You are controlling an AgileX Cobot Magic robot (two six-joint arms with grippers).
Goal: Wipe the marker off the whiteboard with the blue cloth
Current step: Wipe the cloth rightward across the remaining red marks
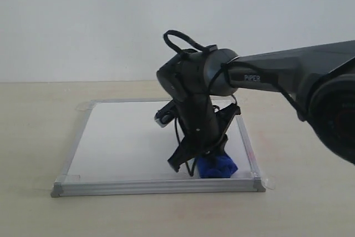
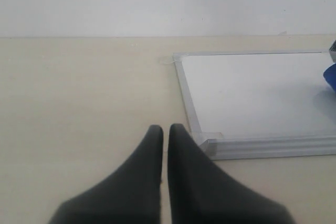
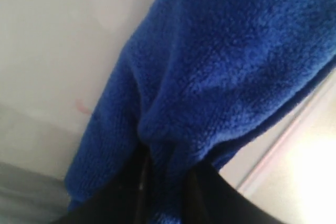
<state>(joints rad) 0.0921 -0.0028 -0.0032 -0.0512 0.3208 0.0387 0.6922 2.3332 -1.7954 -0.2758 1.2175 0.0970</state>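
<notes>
The whiteboard lies flat on the table, silver-framed. My right gripper is shut on the blue cloth and presses it onto the board near its front right corner. In the right wrist view the blue cloth fills most of the picture, pinched between the dark fingers. Only a faint pink speck of the marker shows on the board beside the cloth; no scribble is visible elsewhere. My left gripper is shut and empty, held level well back from the whiteboard.
The beige table surrounds the board, with a white wall behind. Clear tape tabs hold the board's corners. The right arm reaches in over the board's right side.
</notes>
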